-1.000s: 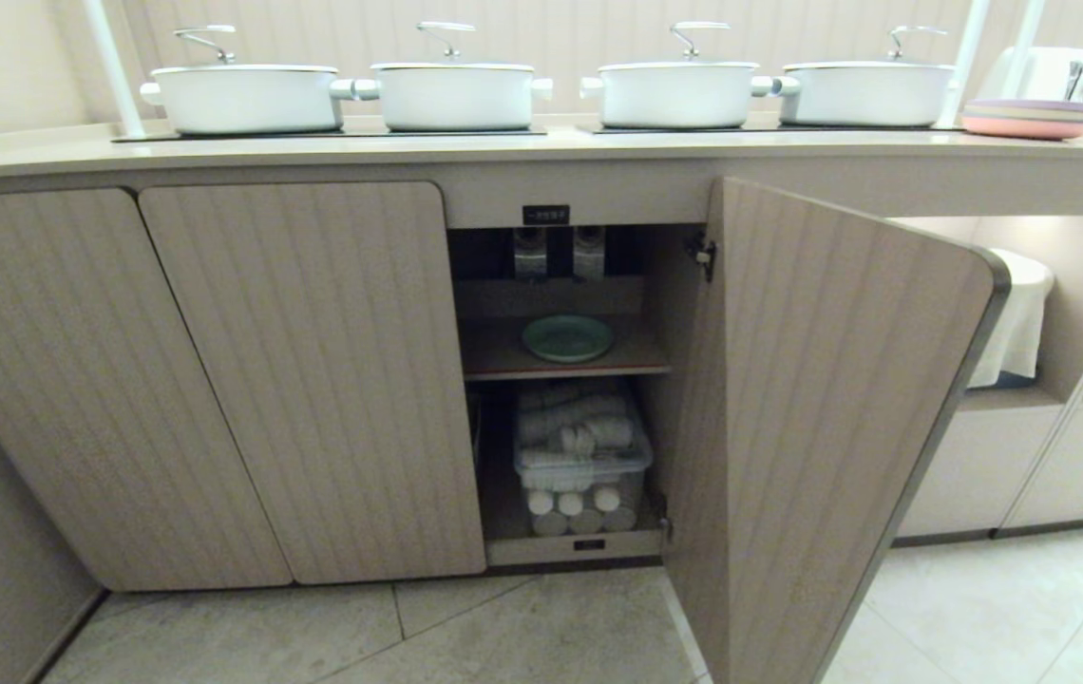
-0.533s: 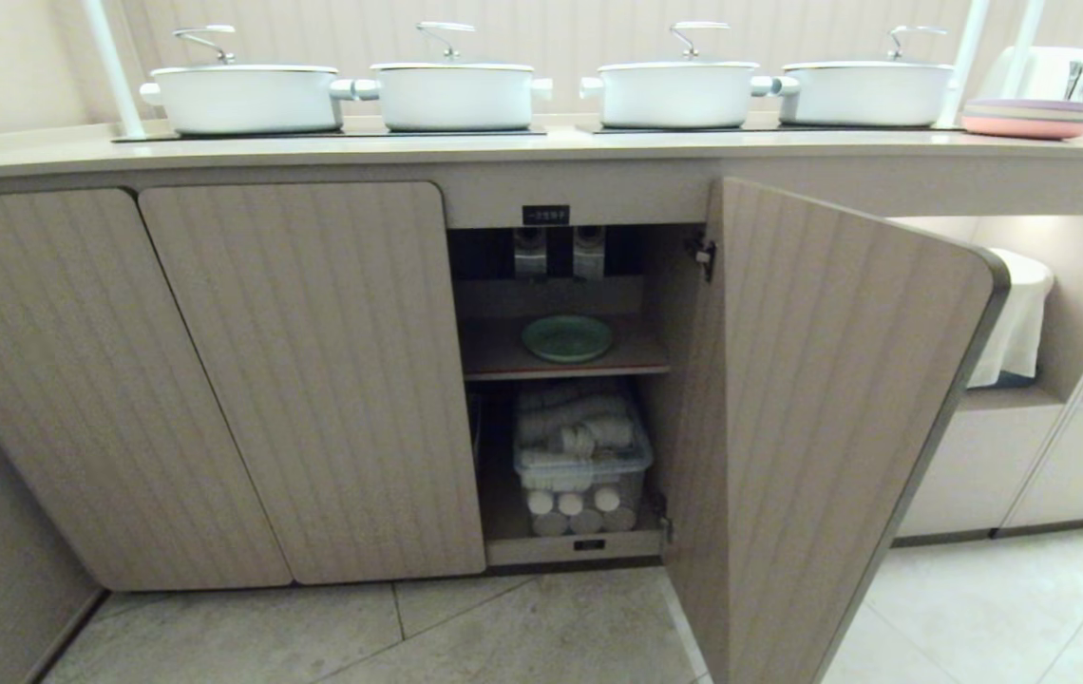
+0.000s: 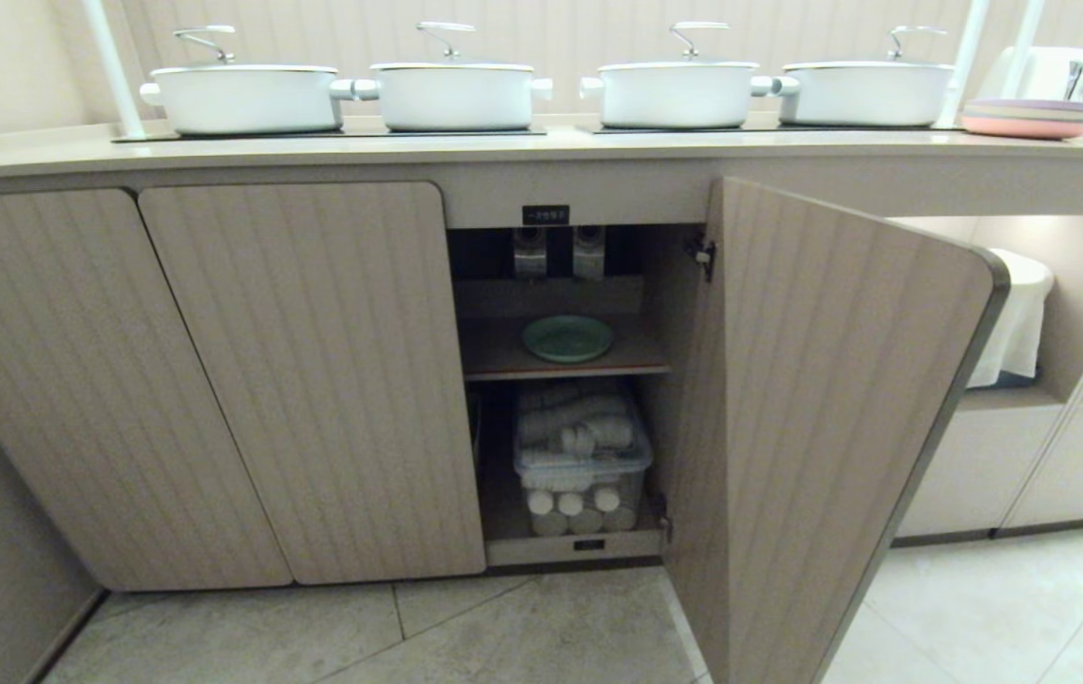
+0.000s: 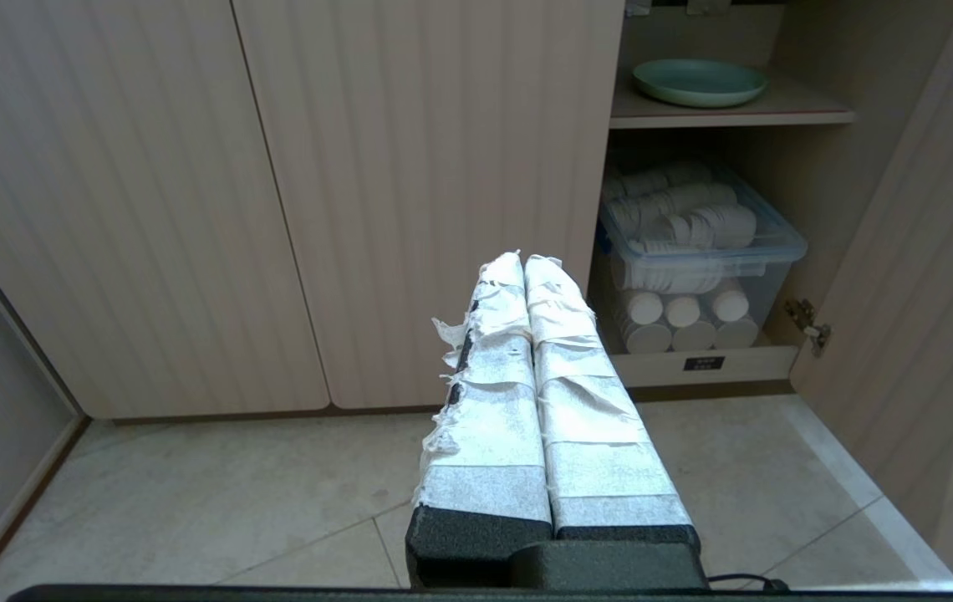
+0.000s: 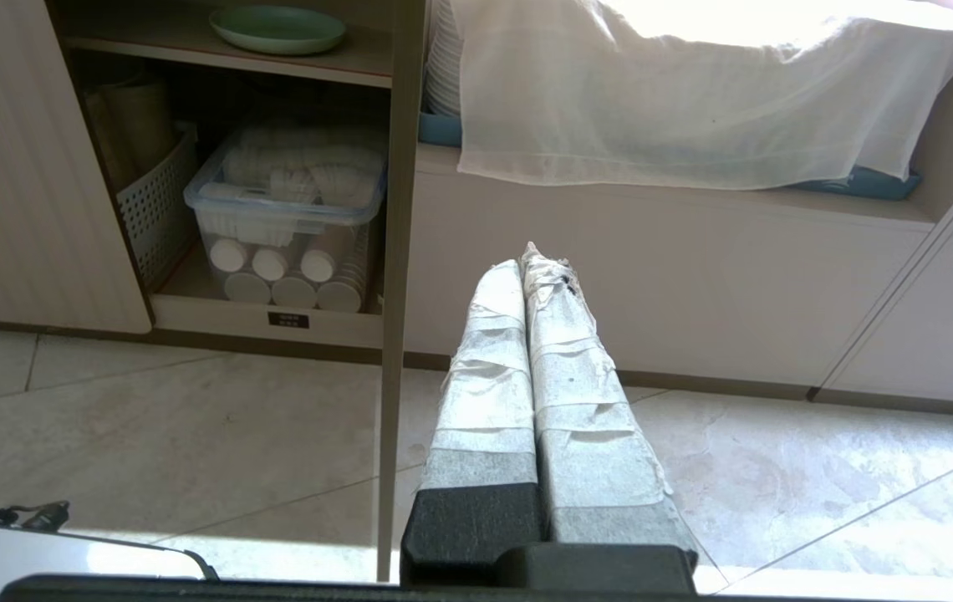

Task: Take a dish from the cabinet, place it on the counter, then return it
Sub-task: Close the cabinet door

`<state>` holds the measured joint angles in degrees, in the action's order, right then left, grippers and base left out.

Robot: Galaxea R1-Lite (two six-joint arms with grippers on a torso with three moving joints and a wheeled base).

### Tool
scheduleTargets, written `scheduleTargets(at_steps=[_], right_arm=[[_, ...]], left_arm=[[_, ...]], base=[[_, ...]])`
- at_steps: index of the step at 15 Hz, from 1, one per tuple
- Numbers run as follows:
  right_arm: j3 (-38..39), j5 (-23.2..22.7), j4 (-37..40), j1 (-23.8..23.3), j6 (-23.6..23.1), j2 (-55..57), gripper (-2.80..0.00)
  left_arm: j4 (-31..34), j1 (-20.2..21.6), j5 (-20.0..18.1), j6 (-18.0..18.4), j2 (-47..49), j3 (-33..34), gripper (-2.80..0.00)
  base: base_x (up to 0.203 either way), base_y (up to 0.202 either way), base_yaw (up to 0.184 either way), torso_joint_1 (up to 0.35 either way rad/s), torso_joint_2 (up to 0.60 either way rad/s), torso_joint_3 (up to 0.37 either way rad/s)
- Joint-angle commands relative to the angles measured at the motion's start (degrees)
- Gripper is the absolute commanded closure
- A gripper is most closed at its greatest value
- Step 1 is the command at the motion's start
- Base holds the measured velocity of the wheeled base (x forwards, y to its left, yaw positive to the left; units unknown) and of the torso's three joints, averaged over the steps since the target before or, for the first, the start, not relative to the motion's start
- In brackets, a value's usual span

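Note:
The mint-green dish lies flat on the inner shelf of the cabinet, whose ribbed door stands swung open to the right. A small black label sits above the opening. The counter runs above. The dish shows in the left wrist view and, as the dish, in the right wrist view. My left gripper is shut and empty, low above the floor, well short of the cabinet. My right gripper is shut and empty, to the right of the door's edge. Neither arm shows in the head view.
Several white lidded pots stand on the hob panels. Stacked pink and purple plates sit at the counter's right. Below the shelf is a clear bin of white cups. A cloth-covered stack fills the open bay to the right.

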<state>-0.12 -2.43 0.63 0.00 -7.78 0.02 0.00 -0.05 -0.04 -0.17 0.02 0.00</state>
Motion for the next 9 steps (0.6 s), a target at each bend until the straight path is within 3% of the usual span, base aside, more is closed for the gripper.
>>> scheduleTargets(at_steps=[1, 9], right_arm=[[-0.23, -0.04, 0.34, 0.0, -0.46, 0.14, 0.0], [-2.11, -0.1, -0.1, -0.09, -0.48, 6.27, 0.0]], left_arm=[[0.0, -0.04, -0.05, -0.01, -0.02, 0.0, 0.0], [0.0, 0.03, -0.05, -0.01, -0.02, 0.0, 0.0]], base=[[0.0, 0.0, 0.0, 0.0, 0.0, 0.0], [0.0, 0.0, 0.0, 0.0, 0.0, 0.0]])
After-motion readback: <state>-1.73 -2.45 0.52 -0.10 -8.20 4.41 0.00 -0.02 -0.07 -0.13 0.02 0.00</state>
